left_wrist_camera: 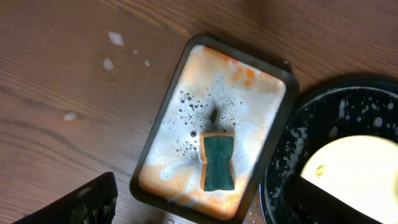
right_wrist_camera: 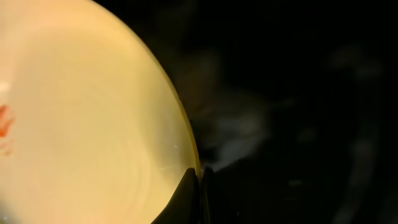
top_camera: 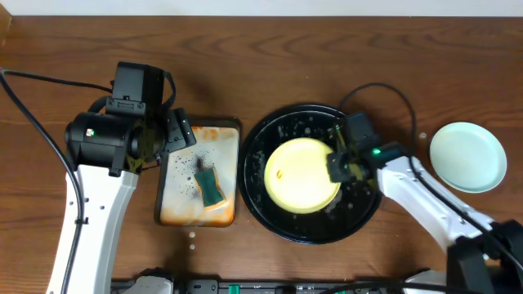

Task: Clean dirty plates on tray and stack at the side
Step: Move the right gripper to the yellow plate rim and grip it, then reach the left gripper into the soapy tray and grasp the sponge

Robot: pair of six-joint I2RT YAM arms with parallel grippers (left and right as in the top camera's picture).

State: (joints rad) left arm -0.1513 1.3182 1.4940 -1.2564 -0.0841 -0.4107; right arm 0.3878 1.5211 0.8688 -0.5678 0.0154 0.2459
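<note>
The right gripper (top_camera: 339,163) is closed tight on the rim of the pale yellow plate (top_camera: 301,175), its fingertips pinching the thin edge with very little overlap. The plate lies in the round black tray (top_camera: 282,131) and spreads away from this gripper toward the left arm. An orange smear (top_camera: 279,174) sits on the side of the plate farthest from the pinch. Behind the right gripper, well apart on the table (top_camera: 327,49), rests a mint-blue plate (top_camera: 467,157). The left gripper (top_camera: 178,135) hangs wide open and empty over the rectangular orange-stained tray (top_camera: 184,163), with the green sponge (top_camera: 208,186) lying just ahead of it.

The step in hand looks like steadying or lifting the yellow plate for wiping. With so shallow a pinch on wet, slick plastic, any lift should be slow and level so the rim does not twist free. Sponge strokes should push toward the pinned edge, not away from it.
</note>
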